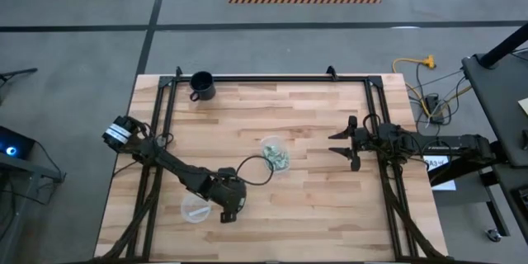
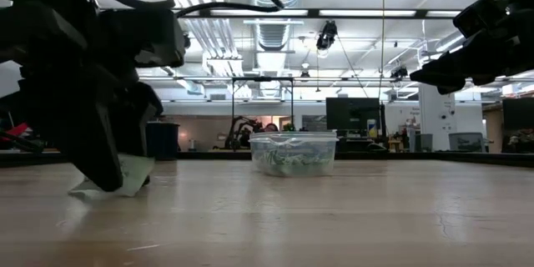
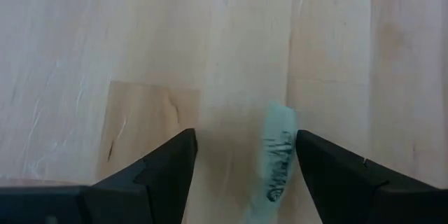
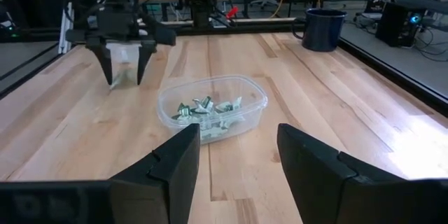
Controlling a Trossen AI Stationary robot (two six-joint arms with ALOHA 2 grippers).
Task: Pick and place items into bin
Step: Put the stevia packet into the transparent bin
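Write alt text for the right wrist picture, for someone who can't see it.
A clear plastic cup holding small pale-green and white wrapped pieces sits on a wooden table, seen between the right gripper's two open dark fingers. Beyond it the left gripper points down at the tabletop, and a dark mug stands farther back.

My overhead camera looks straight down; the low one looks level across my tabletop; both see the bin.

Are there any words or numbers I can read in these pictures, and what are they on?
None can be read.
Pale-green wrapper between the left end effector fingers: dark printing, too blurred to read.
White tag by the right arm: too small to read.
Wrapped pieces in the clear cup: no readable print.
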